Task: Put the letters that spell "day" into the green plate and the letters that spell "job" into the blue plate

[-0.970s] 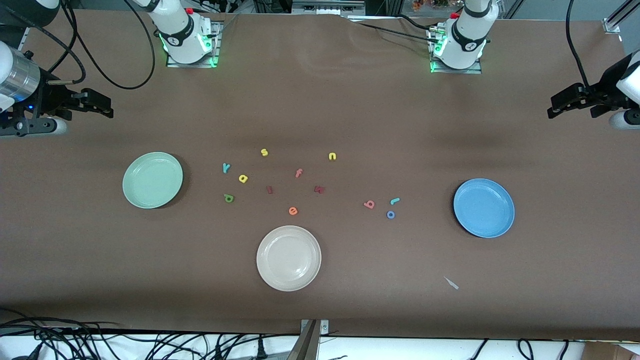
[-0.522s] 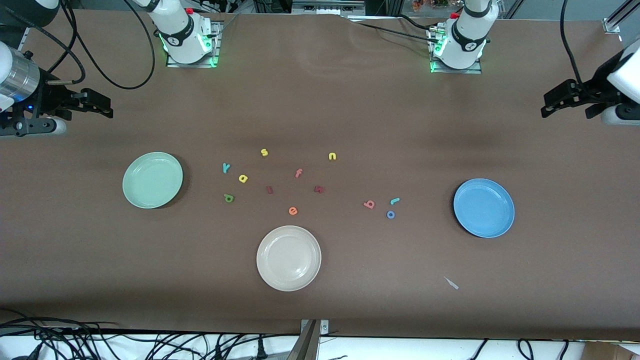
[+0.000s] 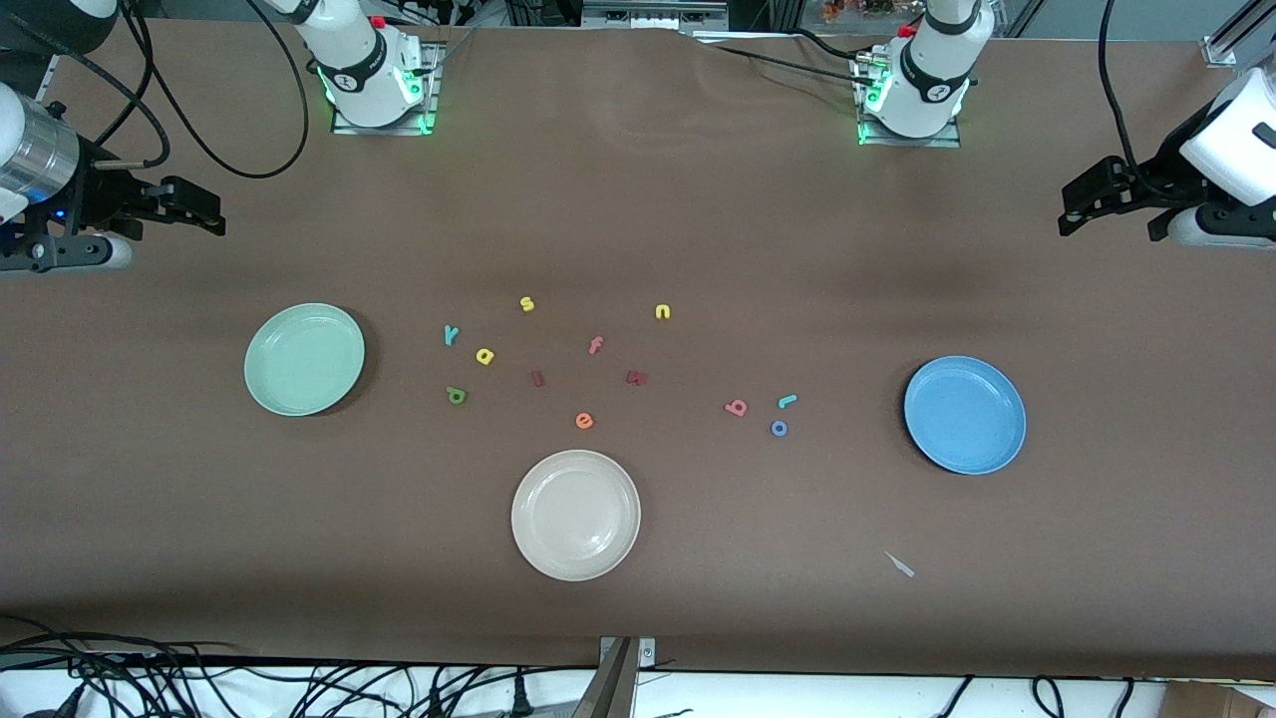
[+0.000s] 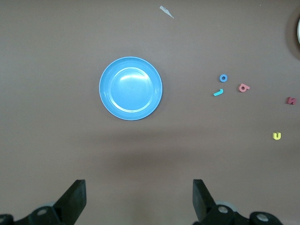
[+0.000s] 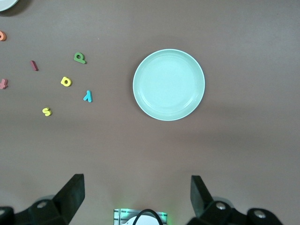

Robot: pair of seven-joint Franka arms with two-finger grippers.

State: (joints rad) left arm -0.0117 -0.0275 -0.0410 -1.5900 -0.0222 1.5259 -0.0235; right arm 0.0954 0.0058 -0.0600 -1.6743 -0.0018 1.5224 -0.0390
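Front view showed both the left gripper (image 3: 1107,197) and right gripper (image 3: 184,207) spread and empty, all twelve letters on the table between the green plate (image 3: 304,359) and blue plate (image 3: 964,414); the yellow a (image 3: 484,356), near the s (image 3: 526,304), risked a mix-up.

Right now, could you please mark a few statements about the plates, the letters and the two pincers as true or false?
1. The green plate holds no letters. True.
2. The blue "o" lies in the blue plate. False: it lies on the table beside the pink "b" and the teal "j", toward the right arm's end from that plate.
3. Both pincers are open and hold nothing. True: the left pincer and the right pincer stand wide apart.
4. The yellow "a" sits on the cream-white plate. False: it lies on the table between the teal "y" and the dark green "d".
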